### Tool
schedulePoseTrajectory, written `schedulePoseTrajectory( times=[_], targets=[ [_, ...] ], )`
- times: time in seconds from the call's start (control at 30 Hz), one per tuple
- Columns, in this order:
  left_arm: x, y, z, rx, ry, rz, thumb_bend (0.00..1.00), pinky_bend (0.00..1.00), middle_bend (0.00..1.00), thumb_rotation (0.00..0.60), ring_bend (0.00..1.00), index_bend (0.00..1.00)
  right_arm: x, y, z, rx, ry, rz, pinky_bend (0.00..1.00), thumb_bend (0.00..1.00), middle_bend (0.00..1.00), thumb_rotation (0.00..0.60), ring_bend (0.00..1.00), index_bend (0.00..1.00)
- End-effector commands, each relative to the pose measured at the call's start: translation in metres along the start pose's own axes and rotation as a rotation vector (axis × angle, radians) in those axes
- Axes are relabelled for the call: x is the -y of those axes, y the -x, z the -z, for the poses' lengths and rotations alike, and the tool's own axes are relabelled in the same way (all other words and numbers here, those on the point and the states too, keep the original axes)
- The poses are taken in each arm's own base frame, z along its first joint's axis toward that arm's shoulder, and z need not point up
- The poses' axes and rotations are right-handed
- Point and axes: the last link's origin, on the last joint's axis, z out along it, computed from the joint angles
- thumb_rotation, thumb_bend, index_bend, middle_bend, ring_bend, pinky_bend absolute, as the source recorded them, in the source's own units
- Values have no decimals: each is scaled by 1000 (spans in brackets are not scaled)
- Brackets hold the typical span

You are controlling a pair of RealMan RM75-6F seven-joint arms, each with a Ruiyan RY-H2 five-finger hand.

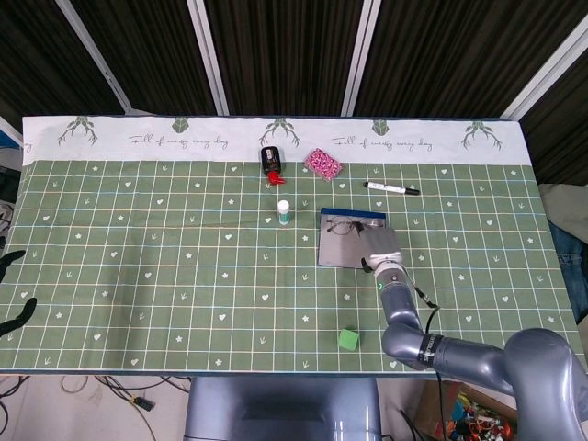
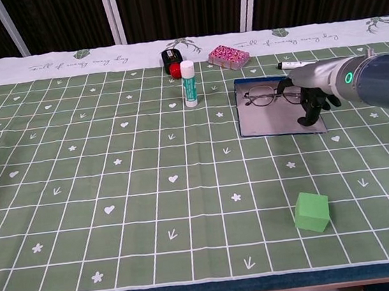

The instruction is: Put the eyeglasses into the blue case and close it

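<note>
Green cloth (image 1: pixel 184 276) is reading "Full of energy every day"; right hand (image 2: pixel 310 101) is pushing eyeglasses (image 2: pixel 267 96) over the blue case (image 2: pixel 276 118), twelve o'clock edge.

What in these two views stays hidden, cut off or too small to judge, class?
- Right hand: head view, its own back hides the fingers; whether it grips the eyeglasses is unclear there.
- Left hand: head view, cut off by the left edge; absent from chest view.
- Marker: lettering too small.

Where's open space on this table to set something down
Free: the whole left stretch of the table, left of the glue stick, and the front strip left of the green cube. Crowded: the back centre and around the blue case.
</note>
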Motion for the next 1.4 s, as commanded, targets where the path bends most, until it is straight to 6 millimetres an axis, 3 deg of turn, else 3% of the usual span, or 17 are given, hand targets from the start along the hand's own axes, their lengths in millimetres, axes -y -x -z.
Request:
schedulePoseTrajectory(
  times=[0.03, 0.97, 1.13, 1.23, 1.4],
  targets=[
    [0, 0, 0, 0, 0, -1, 314, 0, 0, 600, 0, 160, 1, -2, -1, -4, 3, 1, 718, 487, 706, 600, 740, 113],
    [1, 0, -1, 1, -4, -3, 314, 0, 0, 600, 0, 160, 0, -11, -7, -5, 35, 25, 721, 488, 713, 600, 752, 89],
    [1, 0, 0, 6, -5, -5, 314, 0, 0, 600, 0, 160, 2, -11, 4, -16, 1, 14, 720, 371, 662, 600, 730, 89],
    [1, 0, 0, 5, -5, -5, 314, 0, 0, 600, 0, 160, 4, -12, 12, -39, -29, -2, 664, 276, 583, 600, 656, 100],
    [0, 1, 0, 7, -5, -4, 313, 0, 0, 600, 0, 160, 4, -8, 27, -132, -90, -27, 384, 138, 410, 600, 492, 138]
  ],
)
